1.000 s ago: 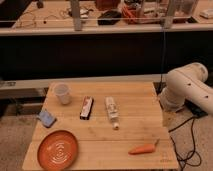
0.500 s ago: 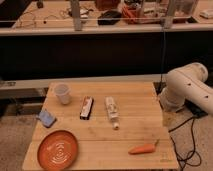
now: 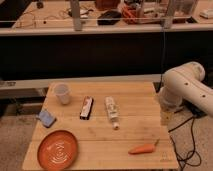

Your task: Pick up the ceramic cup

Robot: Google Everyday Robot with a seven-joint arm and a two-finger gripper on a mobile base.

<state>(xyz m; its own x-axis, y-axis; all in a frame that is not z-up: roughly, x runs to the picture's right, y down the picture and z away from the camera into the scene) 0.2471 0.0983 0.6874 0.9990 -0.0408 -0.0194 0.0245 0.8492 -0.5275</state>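
The ceramic cup is small, white and handleless, and stands upright near the far left corner of the wooden table. The robot's white arm curves in from the right. Its gripper hangs at the table's right edge, far to the right of the cup. The gripper is open and nothing is in it.
On the table lie a dark flat bar, a white bottle-shaped tube, a blue sponge, an orange plate at the front left and a carrot at the front right. A cluttered bench runs behind.
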